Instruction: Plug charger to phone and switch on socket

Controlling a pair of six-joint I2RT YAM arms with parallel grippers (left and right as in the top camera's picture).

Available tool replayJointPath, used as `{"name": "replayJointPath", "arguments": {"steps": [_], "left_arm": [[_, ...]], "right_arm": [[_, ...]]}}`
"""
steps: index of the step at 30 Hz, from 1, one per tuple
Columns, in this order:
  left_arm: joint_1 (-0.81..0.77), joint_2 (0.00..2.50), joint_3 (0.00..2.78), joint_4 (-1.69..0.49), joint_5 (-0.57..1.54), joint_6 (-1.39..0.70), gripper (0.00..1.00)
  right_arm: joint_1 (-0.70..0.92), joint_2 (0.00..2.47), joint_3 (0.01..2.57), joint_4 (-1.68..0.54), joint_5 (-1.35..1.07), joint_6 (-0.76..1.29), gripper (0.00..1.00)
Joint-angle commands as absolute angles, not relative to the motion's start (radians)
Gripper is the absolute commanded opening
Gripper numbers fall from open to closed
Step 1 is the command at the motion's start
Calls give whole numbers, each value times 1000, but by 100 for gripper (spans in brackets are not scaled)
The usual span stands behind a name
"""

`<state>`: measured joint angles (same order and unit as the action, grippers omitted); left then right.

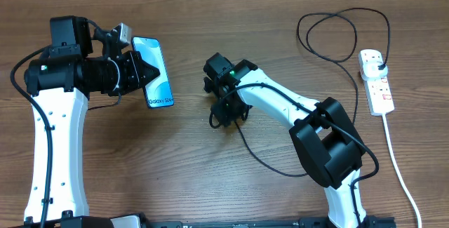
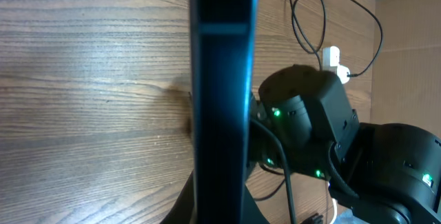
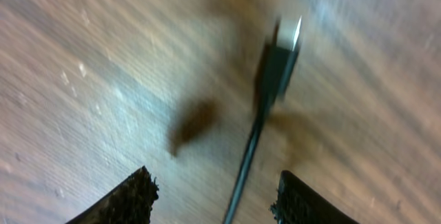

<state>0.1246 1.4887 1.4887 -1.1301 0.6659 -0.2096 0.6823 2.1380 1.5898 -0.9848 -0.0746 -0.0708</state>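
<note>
My left gripper [image 1: 144, 74] is shut on the phone [image 1: 155, 71], which has a blue-teal screen with "Galaxy S24" text, and holds it off the table. In the left wrist view the phone [image 2: 222, 93] shows edge-on between the fingers. The charger is a thin black cable [image 1: 263, 159] that loops to a white plug [image 1: 379, 65] seated in the white socket strip [image 1: 376, 81]. Its connector tip [image 3: 282, 55] lies on the wood. My right gripper [image 3: 217, 196] is open above the cable, with the tip just beyond its fingers. In the overhead view the right gripper [image 1: 226, 112] hides the tip.
The socket's thick white cord [image 1: 400, 165] runs down the right side toward the front edge. The black cable makes a large loop [image 1: 337, 35] at the back right. Brown cardboard walls border the wooden table [image 1: 189, 172].
</note>
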Motion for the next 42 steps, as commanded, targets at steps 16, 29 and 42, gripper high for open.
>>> {"name": "replayJointPath", "arguments": {"steps": [16,29,42], "left_arm": [[124,1472,1499,-1129,699,-217,4],[124,1472,1499,-1129,699,-217,4],[124,1472,1499,-1129,701,-218,4]], "right_arm": [[633,2161,1554,-880,-55,-33,33],[638,2161,1505,-879,-89,-33,19],[638,2161,1505,-831,-15,-22,26]]}}
